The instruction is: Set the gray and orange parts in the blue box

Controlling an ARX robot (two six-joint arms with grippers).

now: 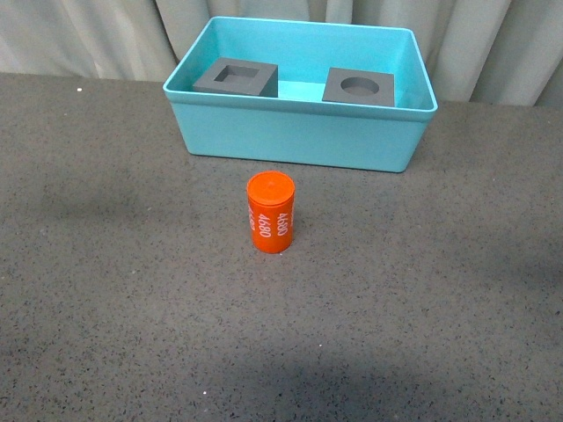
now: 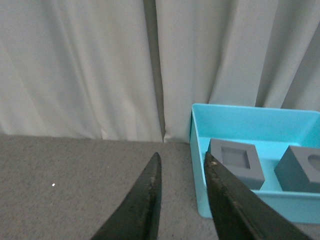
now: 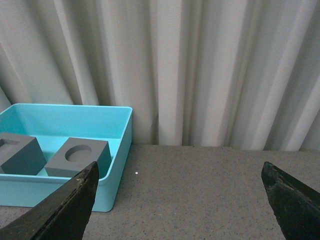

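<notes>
— While the orange cylinder stood upright on the worktop, where were the gray parts?
— Both sat inside the blue box: the cube with the square recess toward its left end, the cube with the round recess toward its right, the two apart from each other.
— And the cylinder against the box?
— Out in front of its near wall, not touching it, with the white "4680" print facing the front camera.
— The claws?
— Neither showed in the front view. The left claw was parted by a narrow gap with nothing between its fingers; the right claw was spread wide, also empty. Both hung above the worktop, facing the pale curtain
</notes>
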